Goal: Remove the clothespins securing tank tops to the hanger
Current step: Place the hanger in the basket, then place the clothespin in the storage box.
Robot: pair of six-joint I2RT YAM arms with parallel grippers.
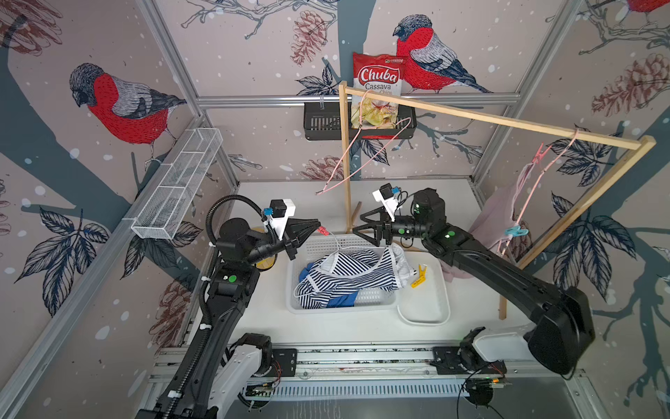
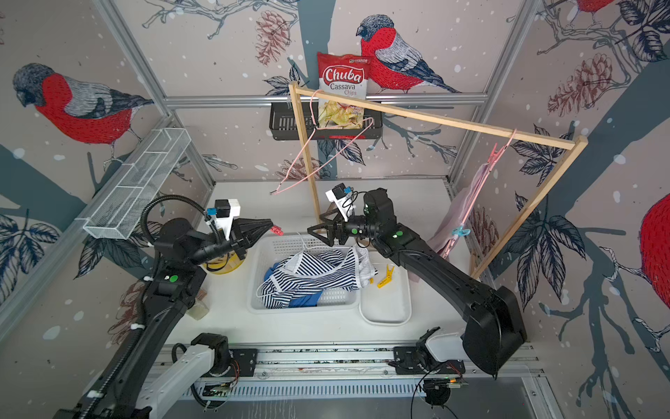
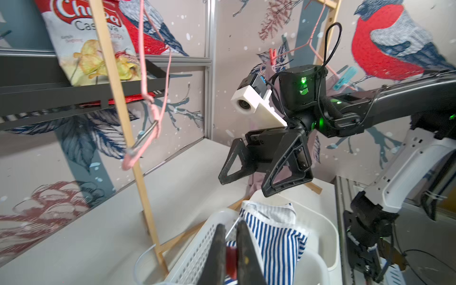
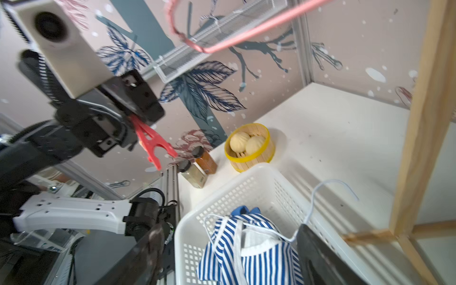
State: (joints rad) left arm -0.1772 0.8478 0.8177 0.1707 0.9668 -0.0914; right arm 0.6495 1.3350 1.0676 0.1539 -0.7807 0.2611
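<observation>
— Nearest entry?
— Item 1: mounting rail along the desk's near edge, carrying your left arm and right arm.

— Jaws?
— Item 2: your left jaws, closed tight on a red clothespin, which sticks out of their tips above the far left corner of the white basket. Item 3: your right jaws, spread wide with nothing between them, over the basket's far right corner.

— Tank tops?
— Item 4: striped tank top, heaped in the basket with a white hanger, lying over a blue tank top. Item 5: mauve tank top, at the right, hanging from a pink hanger on the wooden rack.

— Other clothespins?
— Item 6: teal clothespin, clipped low on that hanger. Item 7: pink clothespin, clipped near its top. Item 8: yellow clothespin, lying in the white tray just right of the basket. Item 9: bare pink hanger, at the rack's far left end.
</observation>
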